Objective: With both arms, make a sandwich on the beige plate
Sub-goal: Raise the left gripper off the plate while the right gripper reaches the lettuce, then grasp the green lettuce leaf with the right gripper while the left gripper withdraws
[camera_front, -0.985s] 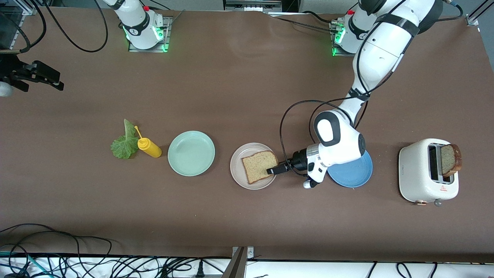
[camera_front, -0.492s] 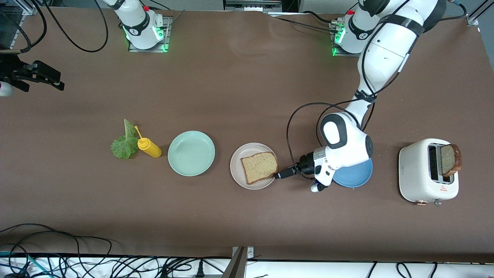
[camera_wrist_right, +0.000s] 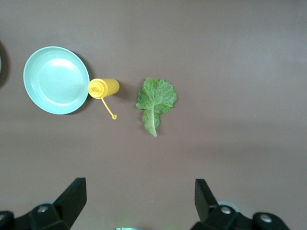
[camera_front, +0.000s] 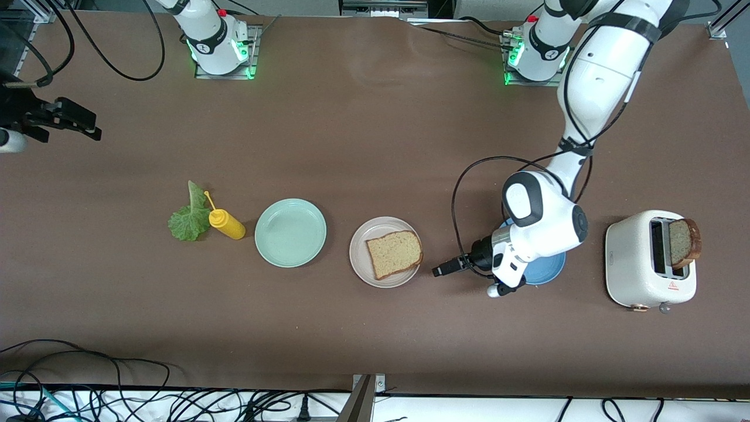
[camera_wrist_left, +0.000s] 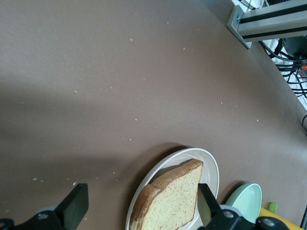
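One brown bread slice lies flat on the beige plate. My left gripper hangs low over the bare table between that plate and the blue plate, open and empty. In the left wrist view its fingers stand wide, with the slice and the plate's rim ahead of them. A second slice stands in the white toaster. The lettuce leaf lies beside the yellow bottle. My right gripper waits open and empty at the right arm's end of the table.
An empty mint-green plate sits between the bottle and the beige plate. The left arm's wrist covers part of the blue plate. The right wrist view looks down on the lettuce, the bottle and the mint-green plate. Cables run along the table's near edge.
My left gripper has drawn back off the bread slice and the beige plate, toward the left arm's end. The slice stays on the plate. The right gripper has barely shifted.
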Motion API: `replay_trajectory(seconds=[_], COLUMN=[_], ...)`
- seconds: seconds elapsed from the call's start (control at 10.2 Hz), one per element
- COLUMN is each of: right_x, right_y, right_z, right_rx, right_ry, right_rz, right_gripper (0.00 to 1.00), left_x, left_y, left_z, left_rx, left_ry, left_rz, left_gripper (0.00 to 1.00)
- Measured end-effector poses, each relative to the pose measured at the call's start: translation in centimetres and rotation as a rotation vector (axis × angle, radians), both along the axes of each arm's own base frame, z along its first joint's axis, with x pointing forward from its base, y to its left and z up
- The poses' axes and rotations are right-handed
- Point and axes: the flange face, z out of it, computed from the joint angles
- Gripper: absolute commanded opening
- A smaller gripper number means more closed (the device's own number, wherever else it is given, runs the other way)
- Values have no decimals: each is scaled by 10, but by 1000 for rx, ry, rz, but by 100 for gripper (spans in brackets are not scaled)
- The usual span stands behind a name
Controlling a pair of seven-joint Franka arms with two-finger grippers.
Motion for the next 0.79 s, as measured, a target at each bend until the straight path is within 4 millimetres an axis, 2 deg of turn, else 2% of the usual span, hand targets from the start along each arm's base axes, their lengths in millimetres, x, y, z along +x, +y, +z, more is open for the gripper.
replay_trajectory(seconds=[0.1,0.3,0.39,0.79], right_x=[11,34,39,41], right_y=[-7,-26,-27,-21], right_z=[-16,-62,-76,-133], right_rx=[-2,-9,-10,-4], right_ry=[-4,15,36,135], right_rz=[-13,-45,-38,10], right_gripper=[100,100,100,100], left_x=[1,0,0,-5], left_y=[8,24,32,72], left_z=[13,36,45,80], left_rx=[31,105,143,313], left_ry=[7,31,43,83], left_rz=[-18,-63,-86,-182], left_gripper=[100,100,100,100])
